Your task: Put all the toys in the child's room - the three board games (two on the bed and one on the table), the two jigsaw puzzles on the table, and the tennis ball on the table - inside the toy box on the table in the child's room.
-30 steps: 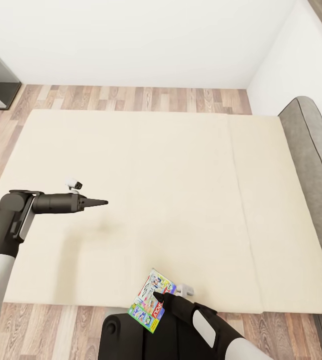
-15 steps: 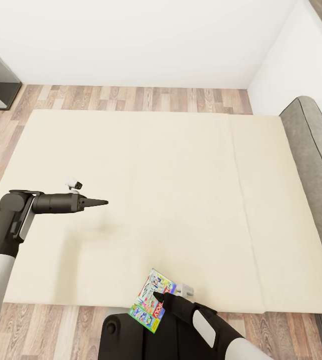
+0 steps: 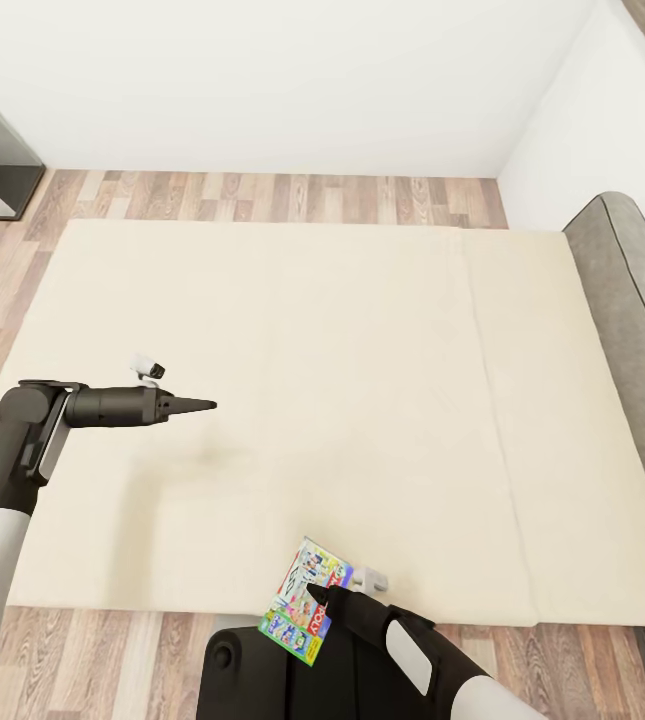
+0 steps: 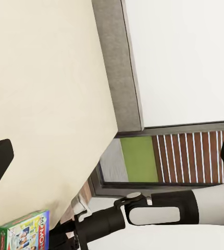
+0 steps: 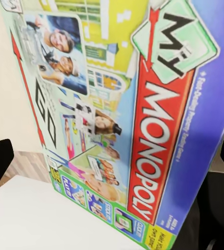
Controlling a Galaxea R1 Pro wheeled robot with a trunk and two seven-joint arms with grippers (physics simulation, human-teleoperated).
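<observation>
Bed has shifted slightly right in view; right hand (image 3: 314, 594) grips board game (image 3: 302, 600) over bed (image 3: 362, 380).

- Left arm reached in from the left side, forearm level, dark wrist section pointing right.
- Left gripper (image 3: 200, 405) was open, fingers wide apart, nothing in it.
- Right arm came up from the bottom edge, white forearm and black wrist angled up-left.
- Right gripper (image 3: 314, 596) was clamped on the board game (image 3: 304, 599), held up tilted.
</observation>
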